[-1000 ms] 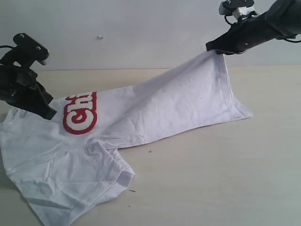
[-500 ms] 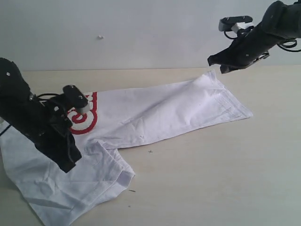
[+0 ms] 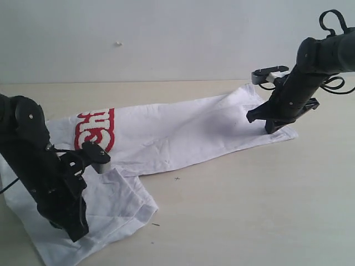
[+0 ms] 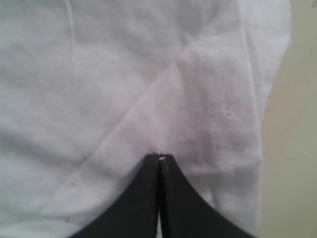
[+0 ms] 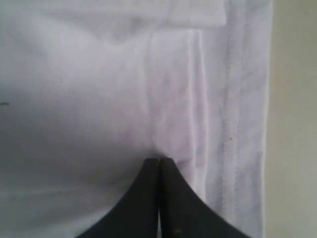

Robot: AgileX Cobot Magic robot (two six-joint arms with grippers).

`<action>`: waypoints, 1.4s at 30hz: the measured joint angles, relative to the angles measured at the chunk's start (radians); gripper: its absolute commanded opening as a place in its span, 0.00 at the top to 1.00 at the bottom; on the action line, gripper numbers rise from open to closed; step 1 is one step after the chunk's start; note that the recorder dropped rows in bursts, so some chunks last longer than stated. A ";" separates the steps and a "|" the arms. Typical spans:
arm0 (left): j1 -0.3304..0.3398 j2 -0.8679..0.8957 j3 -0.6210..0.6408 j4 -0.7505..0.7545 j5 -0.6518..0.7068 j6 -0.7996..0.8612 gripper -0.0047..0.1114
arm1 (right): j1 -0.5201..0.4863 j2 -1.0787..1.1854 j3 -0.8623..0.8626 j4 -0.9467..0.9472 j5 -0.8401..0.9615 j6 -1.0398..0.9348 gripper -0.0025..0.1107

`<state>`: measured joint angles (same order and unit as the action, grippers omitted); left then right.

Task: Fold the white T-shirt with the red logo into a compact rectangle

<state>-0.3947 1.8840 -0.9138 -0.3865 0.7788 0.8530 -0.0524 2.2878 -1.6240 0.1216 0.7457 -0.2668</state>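
Pale bench [image 3: 249, 210] carries the white T-shirt [image 3: 183, 133] lying flat, partly folded, red logo [image 3: 95, 128] toward its left end; left pincer [image 4: 159, 157] closed tight over the sleeve cloth, right pincer [image 5: 159, 159] closed tight beside the stitched hem.

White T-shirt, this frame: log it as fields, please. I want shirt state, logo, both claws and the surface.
white T-shirt: lying on the table, body folded into a long strip, one sleeve spread out at the left arm's end
red logo: face up, only partly showing
left claw: shut, tips against the cloth at the sleeve end
right claw: shut, tips against the cloth by the stitched hem
table: pale wood
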 measured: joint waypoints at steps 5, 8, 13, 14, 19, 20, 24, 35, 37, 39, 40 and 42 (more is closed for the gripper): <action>0.028 -0.012 0.023 0.176 0.050 -0.172 0.96 | 0.005 -0.023 0.054 -0.084 0.004 0.067 0.98; 0.055 -0.019 0.038 0.184 0.064 -0.192 0.96 | 0.005 -0.033 0.068 -0.095 0.036 0.076 0.98; 0.074 -0.031 0.047 0.157 0.110 -0.163 0.96 | 0.008 -0.082 0.160 -0.033 0.038 0.037 0.98; 0.074 -0.035 0.049 0.142 0.122 -0.144 0.96 | 0.011 -0.094 0.178 -0.022 0.038 0.026 0.98; 0.076 -0.124 0.047 0.035 0.145 -0.048 0.96 | 0.059 -0.133 0.272 -0.010 0.036 0.015 0.98; 0.086 -0.187 0.045 -0.005 0.137 -0.020 0.96 | 0.087 -0.148 0.305 -0.010 0.034 0.012 0.98; 0.140 -0.335 0.049 -0.096 0.002 -0.010 0.96 | 0.163 -0.200 0.391 -0.012 0.016 0.012 0.98; 0.155 -0.187 0.053 -0.287 -0.434 -0.033 0.96 | 0.197 -0.260 0.461 -0.271 0.117 0.254 0.98; 0.155 -0.132 0.034 -0.299 -0.450 -0.023 0.96 | 0.197 -0.260 0.461 -0.277 0.117 0.258 0.98; 0.155 -0.082 0.006 -0.319 -0.455 -0.010 0.96 | 0.197 -0.260 0.461 -0.277 0.117 0.260 0.98; 0.152 -0.051 -0.015 -0.335 -0.454 0.002 0.96 | 0.197 -0.260 0.461 -0.277 0.117 0.260 0.98; 0.143 -0.010 -0.043 -0.363 -0.455 0.019 0.96 | 0.197 -0.260 0.461 -0.277 0.117 0.260 0.98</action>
<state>-0.2515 1.8739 -0.9569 -0.7493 0.3238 0.8724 0.1442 2.0276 -1.1628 -0.1558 0.8630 -0.0070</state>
